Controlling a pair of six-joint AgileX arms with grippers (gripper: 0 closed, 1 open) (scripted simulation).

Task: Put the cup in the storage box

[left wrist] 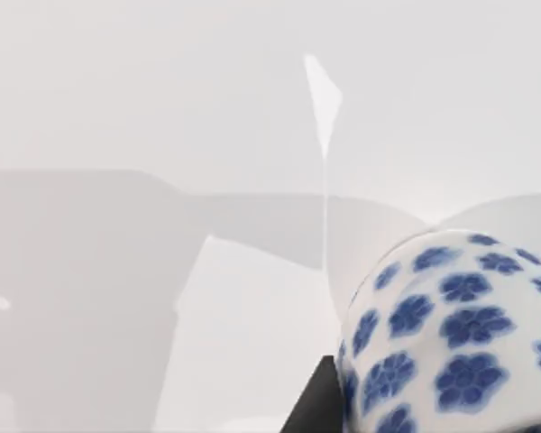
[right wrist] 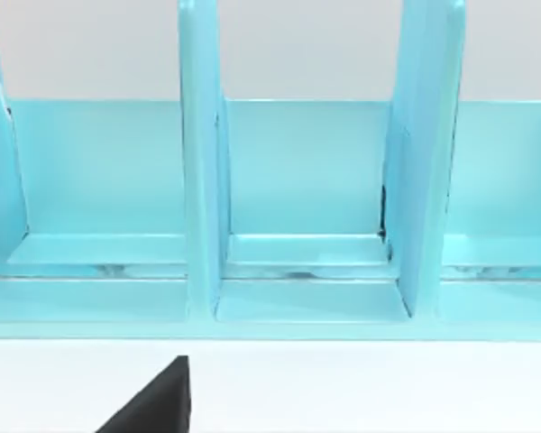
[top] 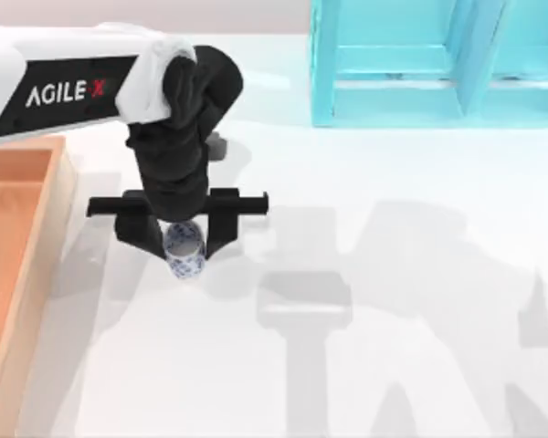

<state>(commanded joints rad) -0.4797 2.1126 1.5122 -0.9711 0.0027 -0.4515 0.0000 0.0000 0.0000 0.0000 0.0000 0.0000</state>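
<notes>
Reaching in from the top view's left edge, my left arm bends steeply down over the white counter [top: 393, 274], its dark wrist pointing almost straight at the surface. The left pincer [top: 184, 243] hangs below a black crossbar, its two dark fingers [top: 139, 235] standing either side of the cup [top: 184, 252] and pressed against its walls, so it is clamped on the cup. The cup sits between them, white with blue flowers, a little right of the storage box [top: 55, 196], whose light-wood rim and orange-brown inside lie at the left edge. Whether the cup rests on the counter or is lifted off it cannot be told. The teal-blue shelf unit [top: 393, 100] stands at the far side, toward the right.

From the left wrist, the cup [left wrist: 451, 343] is very close, its blue flower pattern plain, with a dark finger [left wrist: 317, 401] touching its side and pale counter with grey shadows beyond.

From the right wrist, the shelf unit [right wrist: 298, 180] faces the camera with upright dividers between open compartments, and a black corner of the right pincer [right wrist: 158, 401] juts in above a strip of counter; whether its fingers are apart or together cannot be told.
</notes>
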